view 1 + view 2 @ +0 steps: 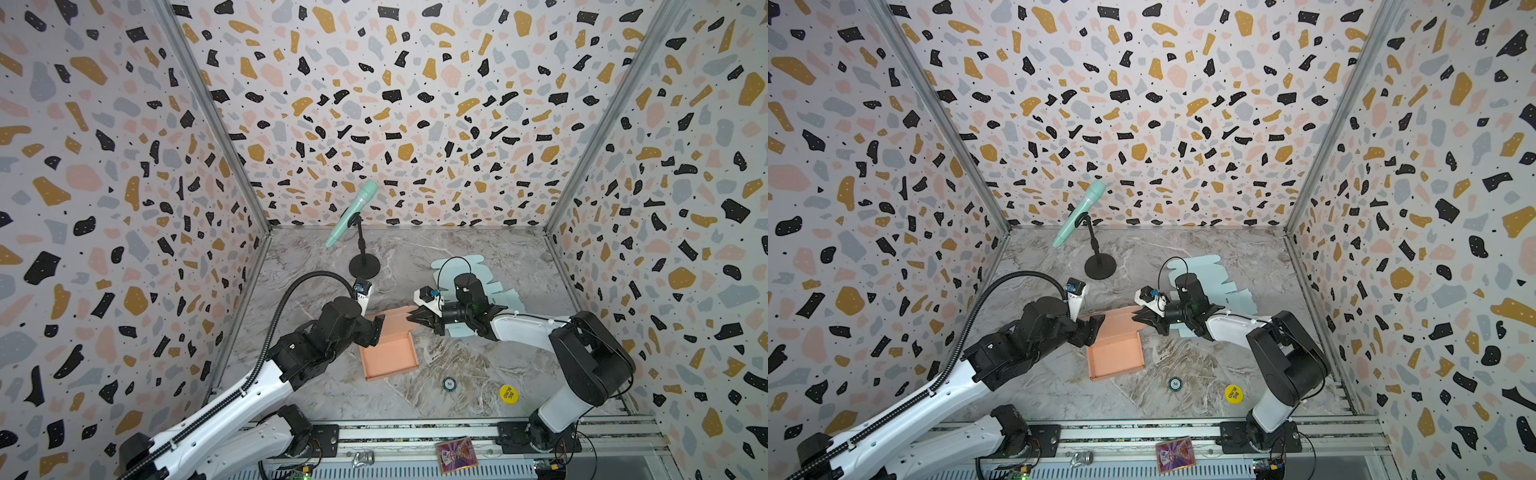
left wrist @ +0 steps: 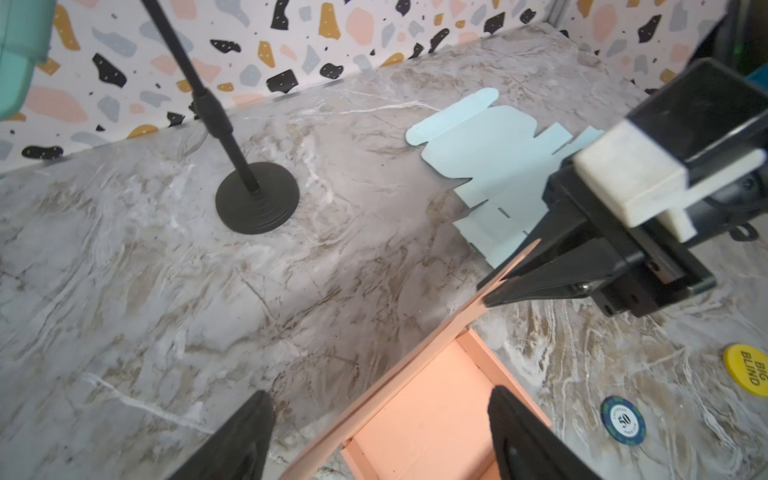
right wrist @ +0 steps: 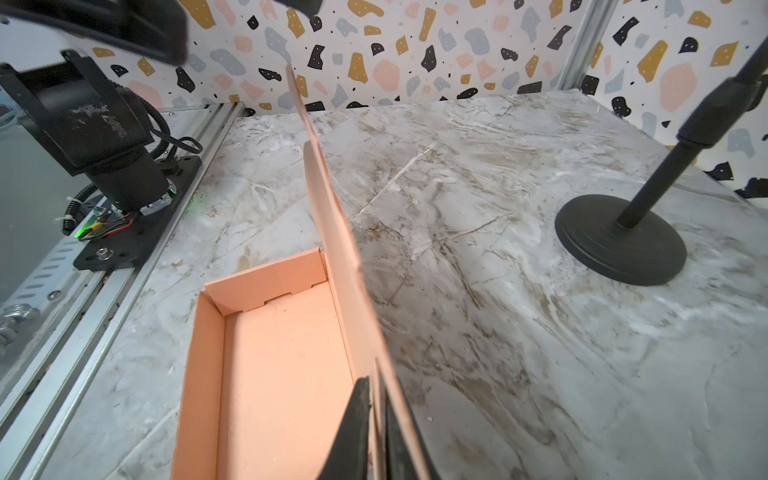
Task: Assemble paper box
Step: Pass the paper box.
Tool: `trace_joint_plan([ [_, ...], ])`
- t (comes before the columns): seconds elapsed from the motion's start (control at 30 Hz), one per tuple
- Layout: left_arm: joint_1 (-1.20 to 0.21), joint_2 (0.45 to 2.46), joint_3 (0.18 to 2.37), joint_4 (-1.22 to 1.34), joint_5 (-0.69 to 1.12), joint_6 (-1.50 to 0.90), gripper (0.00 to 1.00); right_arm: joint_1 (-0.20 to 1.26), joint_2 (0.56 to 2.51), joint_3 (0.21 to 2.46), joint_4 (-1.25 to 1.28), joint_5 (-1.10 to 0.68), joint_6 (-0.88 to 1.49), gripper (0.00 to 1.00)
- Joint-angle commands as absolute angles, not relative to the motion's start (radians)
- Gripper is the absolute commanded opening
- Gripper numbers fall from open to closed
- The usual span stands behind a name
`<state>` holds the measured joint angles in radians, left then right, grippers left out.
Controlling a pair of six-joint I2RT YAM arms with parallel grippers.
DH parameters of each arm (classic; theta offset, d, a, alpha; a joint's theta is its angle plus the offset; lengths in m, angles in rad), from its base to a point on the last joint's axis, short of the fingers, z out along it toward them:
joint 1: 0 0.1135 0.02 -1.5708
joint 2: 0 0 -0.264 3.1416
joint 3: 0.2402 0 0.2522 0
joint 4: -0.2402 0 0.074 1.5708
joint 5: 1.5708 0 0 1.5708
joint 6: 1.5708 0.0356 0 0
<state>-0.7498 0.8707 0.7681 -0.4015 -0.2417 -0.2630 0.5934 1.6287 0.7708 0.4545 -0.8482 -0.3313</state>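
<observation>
Orange box [image 1: 388,353] sits mid-table, tray walls up, lid flap [image 3: 332,232] standing. Right gripper [image 3: 376,432] is pinched shut on the flap's edge at the box's far corner. Left gripper [image 2: 380,436] has jaws spread wide above the flap at the tray's other end, holding nothing; it is clear of the flap. To fold well: keep the pinch near the crease, swing the flap over the tray slowly, and let the left steady the tray wall so it doesn't skid.
</observation>
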Motion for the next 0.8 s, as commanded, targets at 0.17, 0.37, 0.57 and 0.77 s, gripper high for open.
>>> trace_joint_plan([
  [0.17,-0.639,0.737,0.626,-0.227,-0.194,-0.431,0.84,0.585,1.580,0.761,0.490,-0.807,-0.288,0.12],
  [0.37,-0.577,0.730,0.546,-0.171,-0.124,-0.475,0.84,0.556,1.570,0.748,0.494,-0.779,-0.287,0.11],
  [0.57,-0.563,0.748,0.473,-0.037,-0.061,-0.496,0.85,0.542,1.580,0.762,0.473,-0.777,-0.295,0.07],
  [0.77,-0.547,0.744,0.387,0.086,-0.069,-0.494,0.85,0.530,1.583,0.766,0.461,-0.760,-0.305,0.07],
])
